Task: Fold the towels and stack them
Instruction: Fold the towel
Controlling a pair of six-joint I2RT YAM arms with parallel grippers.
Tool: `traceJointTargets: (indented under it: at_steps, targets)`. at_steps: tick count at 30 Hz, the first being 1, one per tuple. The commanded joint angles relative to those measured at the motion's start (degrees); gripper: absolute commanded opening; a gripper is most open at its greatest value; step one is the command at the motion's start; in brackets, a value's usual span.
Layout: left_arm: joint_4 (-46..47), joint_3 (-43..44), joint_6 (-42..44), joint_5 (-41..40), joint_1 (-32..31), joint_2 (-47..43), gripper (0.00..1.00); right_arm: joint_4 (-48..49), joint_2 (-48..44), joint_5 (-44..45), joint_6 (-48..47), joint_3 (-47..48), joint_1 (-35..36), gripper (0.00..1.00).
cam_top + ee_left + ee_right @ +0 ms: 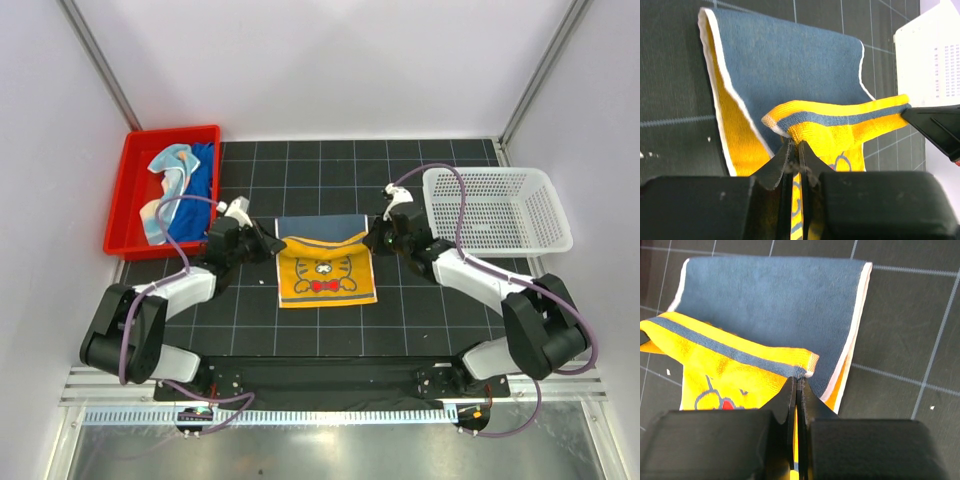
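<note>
A yellow-orange towel (325, 272) with a cat picture and a grey-blue back lies on the black mat, partly folded over itself. My left gripper (274, 243) is shut on its left corner (782, 127) and holds it lifted. My right gripper (372, 238) is shut on its right corner (805, 371). The held yellow edge hangs between both grippers above the blue-backed layer (790, 65). A royal blue towel (200, 190) and a pale patterned cloth (168, 180) lie in the red tray (128, 190). The purple towel is out of view.
A white mesh basket (497, 210) stands at the right, close behind my right arm. The red tray stands at the back left, next to my left arm. Grey walls close in the sides and back.
</note>
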Motion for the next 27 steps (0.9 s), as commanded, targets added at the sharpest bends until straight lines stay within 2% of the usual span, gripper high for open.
traceJointTargets:
  at_steps: [1,8,17,19,20,22,24,26,27]
  targets:
    - [-0.64,-1.33,1.69,-1.83,-0.72,-3.53,0.10,-0.10,-3.73,1.47,0.47,-1.03,0.75,0.01]
    - [-2.66,-4.41,1.77,-3.15,-2.56,-8.01,0.10,-1.68,-6.54,1.56,0.82,-3.05,1.72,0.01]
    - [-3.01,-7.05,1.78,-5.00,-4.15,-7.67,0.10,-1.33,-6.11,1.47,1.43,-6.39,3.91,0.01]
    - [-3.01,-7.58,1.69,-5.44,-4.76,-7.14,0.13,-2.12,-6.28,1.56,1.17,-6.75,4.00,0.01]
    - [-2.92,-7.84,1.51,-5.70,-4.94,-6.97,0.21,-2.90,-6.37,1.56,0.73,-6.83,4.00,0.06]
    - [-3.01,-8.37,1.16,-6.14,-5.47,-6.70,0.26,-3.79,-6.63,1.30,0.47,-6.66,4.00,0.13]
    - [-3.89,-8.63,0.81,-6.75,-5.64,-7.05,0.40,-5.44,-6.98,0.51,0.29,-6.57,4.00,0.24]
    - [-6.33,-8.37,0.37,-7.81,-5.64,-8.89,0.45,-6.86,-7.95,0.16,0.29,-6.39,4.00,0.35]
    - [-7.48,-8.19,0.28,-8.16,-5.73,-9.77,0.46,-7.48,-8.48,0.24,0.20,-6.13,4.00,0.36]
